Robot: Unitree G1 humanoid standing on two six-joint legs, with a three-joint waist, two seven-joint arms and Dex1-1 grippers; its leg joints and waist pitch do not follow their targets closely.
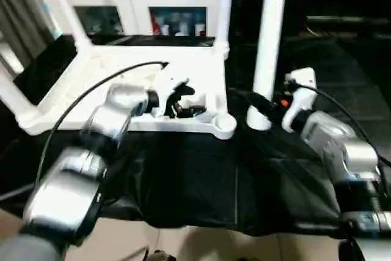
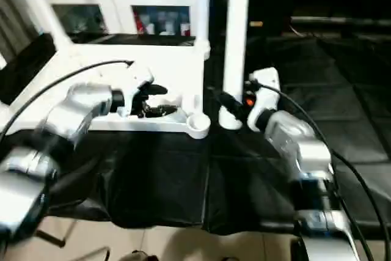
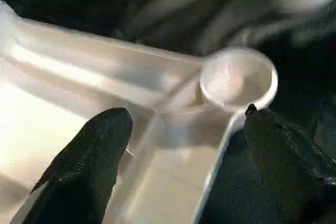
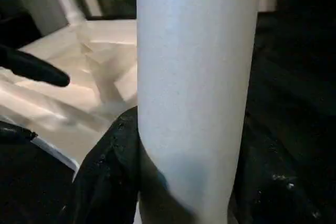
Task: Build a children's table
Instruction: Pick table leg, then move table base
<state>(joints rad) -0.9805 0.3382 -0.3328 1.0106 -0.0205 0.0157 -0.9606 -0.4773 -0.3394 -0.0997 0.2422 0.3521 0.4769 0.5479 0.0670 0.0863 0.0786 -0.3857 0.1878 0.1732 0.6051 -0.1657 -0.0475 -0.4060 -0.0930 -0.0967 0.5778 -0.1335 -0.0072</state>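
The children's table lies upside down on a black cloth, its white ribbed underside (image 1: 116, 71) facing up. Three white legs stand in its corner sockets: far left (image 1: 61, 4), near left (image 1: 15, 99) and far right (image 1: 226, 4). The near right socket (image 1: 225, 124) is empty. My left gripper (image 1: 180, 103) is open, its black fingers (image 3: 89, 166) standing either side of the top's rim close to that socket (image 3: 239, 80). My right gripper (image 1: 261, 107) is shut on a fourth leg (image 1: 270, 41), held upright with its foot above the cloth just right of the empty socket.
A white glass-door cabinet (image 1: 140, 4) stands behind the table top. The black cloth (image 1: 201, 181) covers the work surface to its near edge, with pale floor (image 1: 183, 242) below. Black cables arc over both forearms.
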